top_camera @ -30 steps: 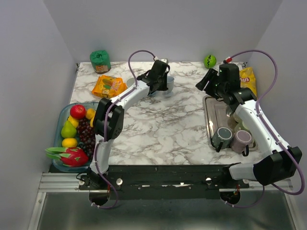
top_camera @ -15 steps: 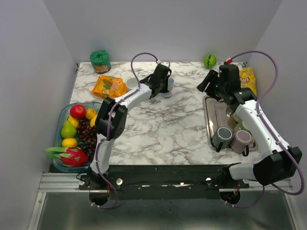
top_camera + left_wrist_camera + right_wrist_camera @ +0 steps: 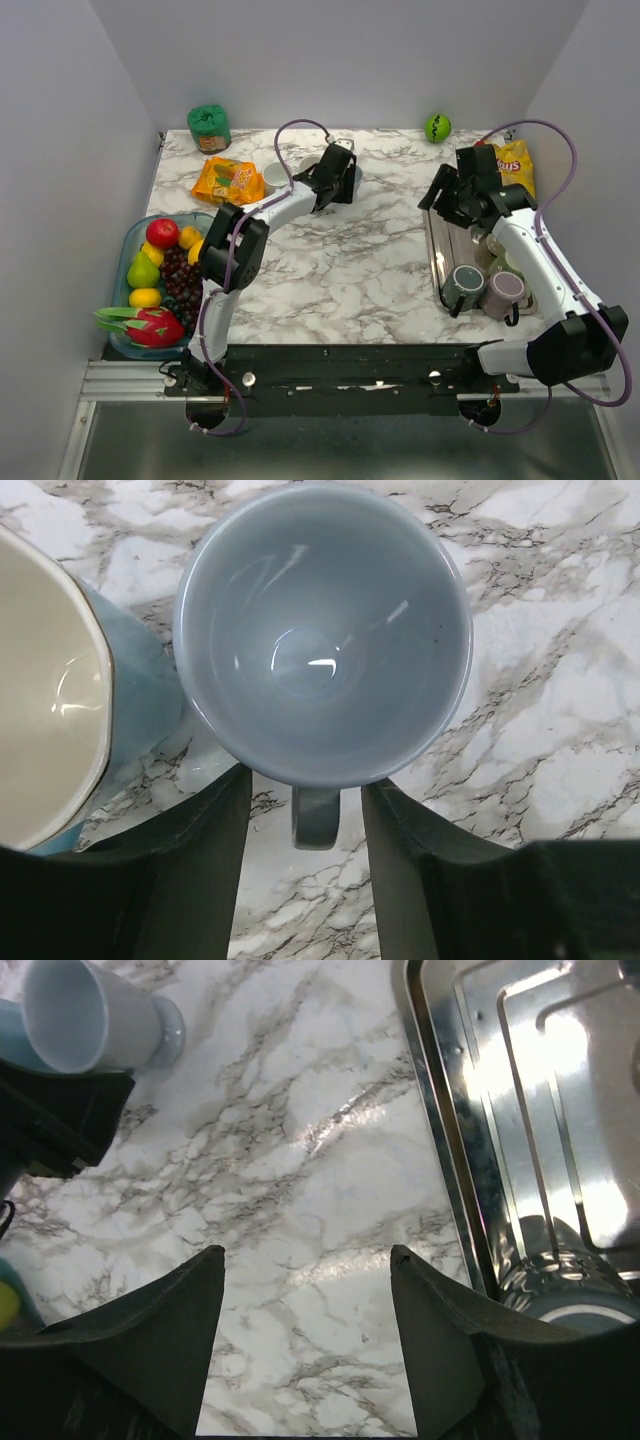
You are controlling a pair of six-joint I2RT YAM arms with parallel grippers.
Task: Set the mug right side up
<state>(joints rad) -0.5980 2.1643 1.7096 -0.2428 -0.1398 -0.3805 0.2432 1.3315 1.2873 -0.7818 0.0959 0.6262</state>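
Left wrist: mug upright, jaws off it.
Near: left gripper point(image 3: 305, 800) half-open, holding nothing, fingers either side of the handle point(image 3: 315, 818). Beyond: grey-blue mug point(image 3: 320, 630) stands mouth-up on marble table point(image 3: 560, 680), just beside a cream-lined cup point(image 3: 50, 680). Best retreat straight back, clear of the handle, no nudge.

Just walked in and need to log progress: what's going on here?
The left gripper sits at the grey-blue mug, jaws open either side of its handle without gripping it. The mug stands upright on the marble table, mouth up, beside a cream-lined cup, so the turn looks done. The right gripper hangs open beside the metal tray, holding nothing.
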